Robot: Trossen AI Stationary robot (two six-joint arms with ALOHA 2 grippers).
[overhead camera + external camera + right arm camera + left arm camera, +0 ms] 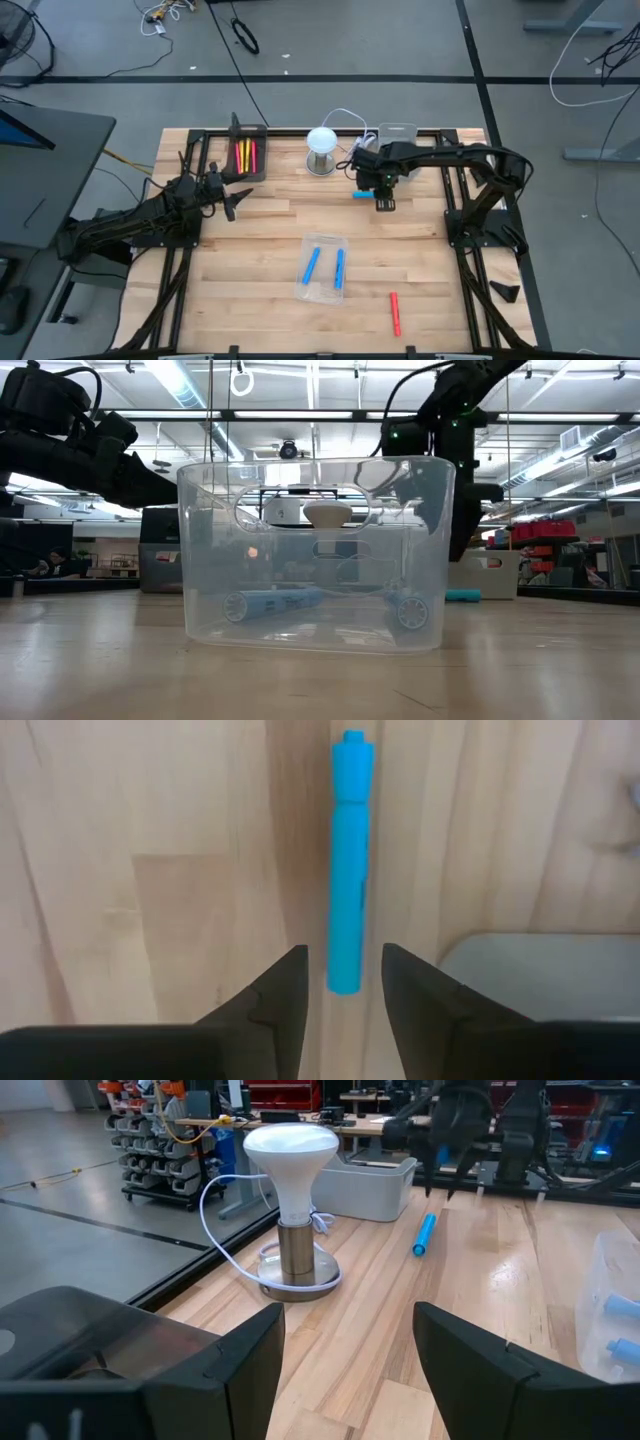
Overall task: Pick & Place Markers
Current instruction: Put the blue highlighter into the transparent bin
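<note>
High view: wooden table (250, 250) at centre frame; left gripper (232, 203) at left of centre, hovering clear of the boards, fingers parted and grasping nothing; right gripper (383, 200) at upper centre-right, poised over a light-blue marker (361, 194) lying loose on the boards. Black tray (248, 150) at upper left of the table with yellow and red markers (245, 156) inside; clear tray (322, 268) at lower centre with two blue markers (325, 267) side by side; lone red marker (395, 313) at lower right on bare wood; small lamp (321, 149) with white bulb at upper centre, grey bin (398, 132) just to its right. Low view: clear tray filling the middle of the frame, the two blue markers on its floor (end caps toward the camera); light-blue marker (462, 596) visible on the table at right, behind the tray. Left wrist view: lamp (293, 1200) at centre-left, light-blue marker (425, 1234) beyond it at upper right, below the right gripper (444, 1178). Right wrist view: light-blue marker (349, 860) upright in centre frame, lower end between the two dark fingers (270, 1005), jaws apart and not clenched on it; contact with the marker not discernible.
</note>
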